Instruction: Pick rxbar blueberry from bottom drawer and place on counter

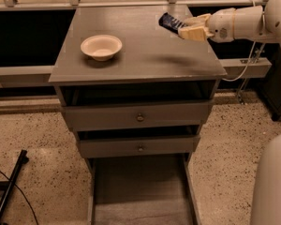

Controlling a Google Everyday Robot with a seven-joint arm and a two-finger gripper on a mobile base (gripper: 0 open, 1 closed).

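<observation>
Looking down on the cabinet, we see its grey counter (145, 62) first, then the bottom drawer (139, 191) standing pulled out beneath two knobbed drawers (139, 117). Our white arm (243, 22) reaches in from the right. A pale bowl (101, 46) sits on the counter's left half. The pincer (183, 26) hangs over the counter's right rear part, opening around the rxbar blueberry (168, 20) — the dark wrapper juts left from the fingers, raised off the surface and well apart from the bowl — with a soft shadow on the counter below
</observation>
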